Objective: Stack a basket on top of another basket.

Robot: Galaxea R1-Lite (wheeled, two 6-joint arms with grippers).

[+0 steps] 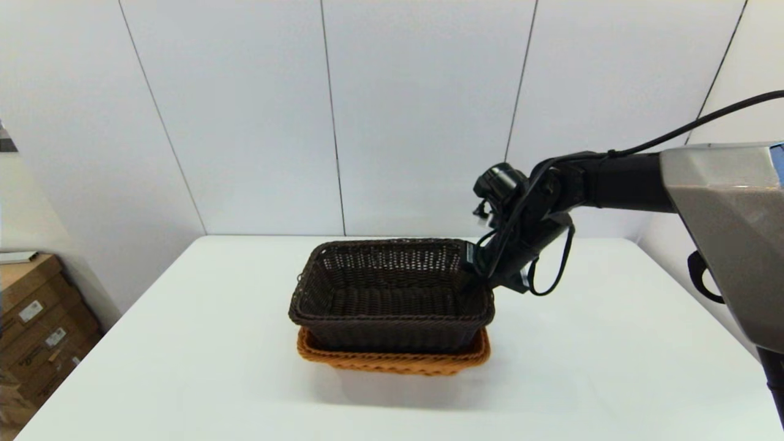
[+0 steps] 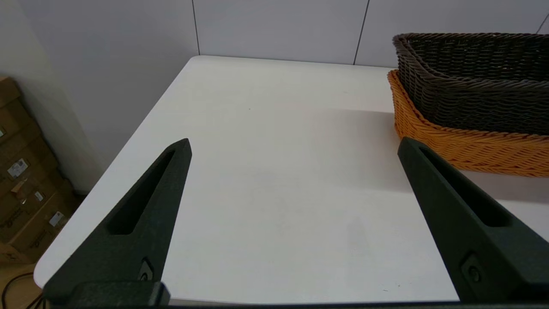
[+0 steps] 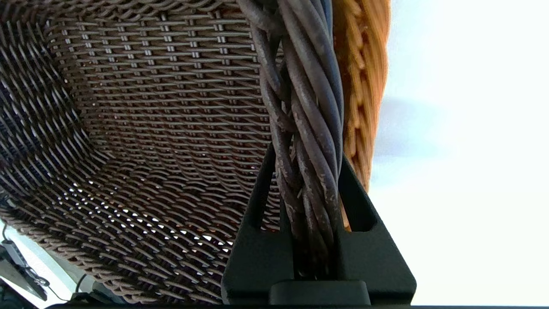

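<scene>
The orange-tan rectangular woven wicker basket (image 1: 392,360) sits on the white table (image 1: 184,343). Nested in it, mouth up and long axis across the robot's front, is the dark brown open-weave rectangular wicker basket (image 1: 392,294). This looks light, stiff and fairly grippy, best taken by its braided rim. At its right end the right gripper (image 3: 306,189) is clamped on that rim. The left gripper (image 2: 294,148), spread wide, idles to the orange basket's left.
</scene>
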